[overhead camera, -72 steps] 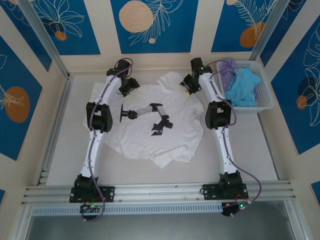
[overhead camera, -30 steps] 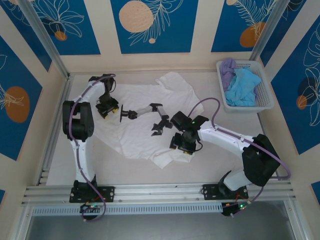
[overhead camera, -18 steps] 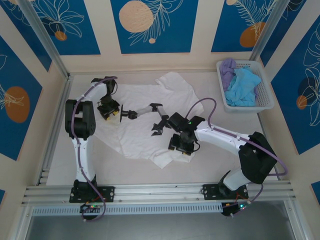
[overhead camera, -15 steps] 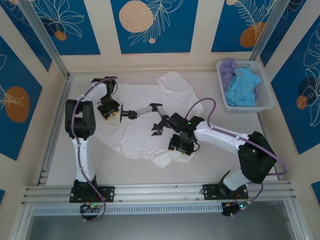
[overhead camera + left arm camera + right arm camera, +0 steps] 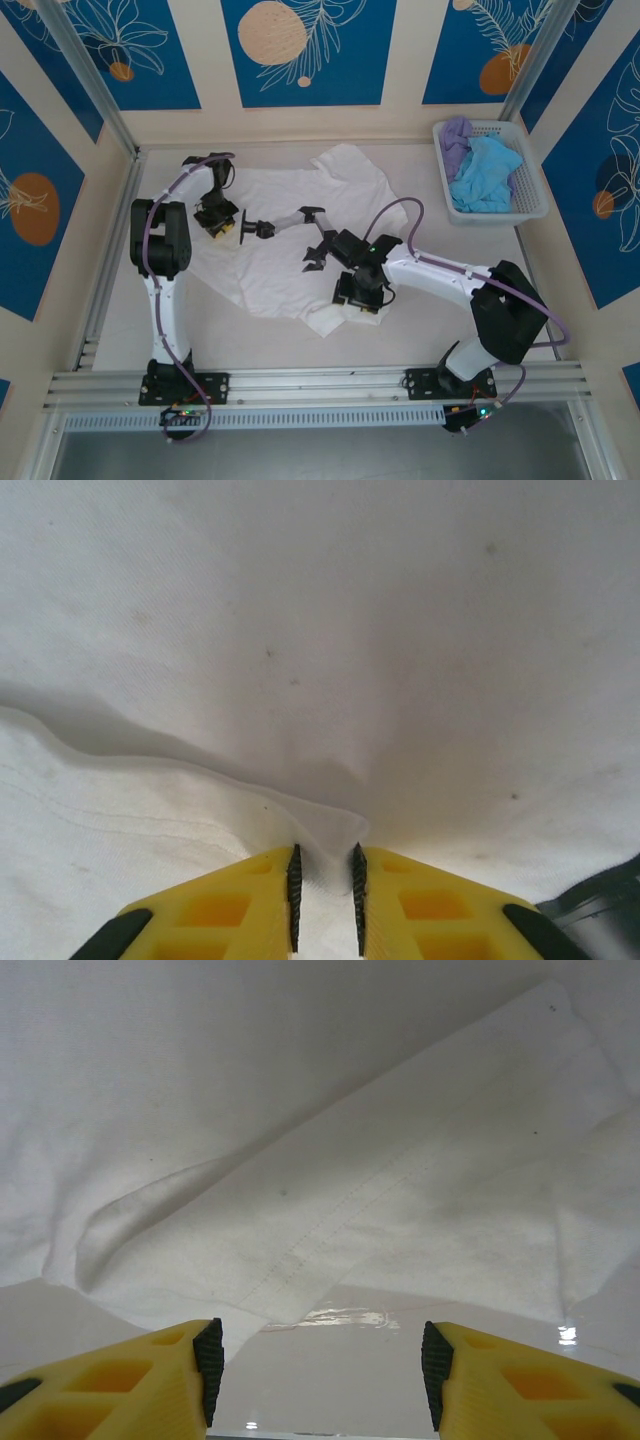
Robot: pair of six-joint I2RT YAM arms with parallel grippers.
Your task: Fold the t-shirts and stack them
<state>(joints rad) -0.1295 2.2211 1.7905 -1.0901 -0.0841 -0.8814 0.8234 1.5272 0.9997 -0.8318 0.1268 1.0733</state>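
On the bench [image 5: 250, 345], our left end effector [image 5: 325, 870] pinches a fold of the white t-shirt [image 5: 300, 630]. Our right end effector [image 5: 321, 1348] hangs open above its near hem.

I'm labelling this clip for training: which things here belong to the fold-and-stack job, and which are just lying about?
Part of the job:
- white t-shirt, spread on the table
- light blue t-shirt, in the basket
- lavender t-shirt, in the same basket

Just there:
- the white lattice basket itself
- the table
- blue patterned wall panels
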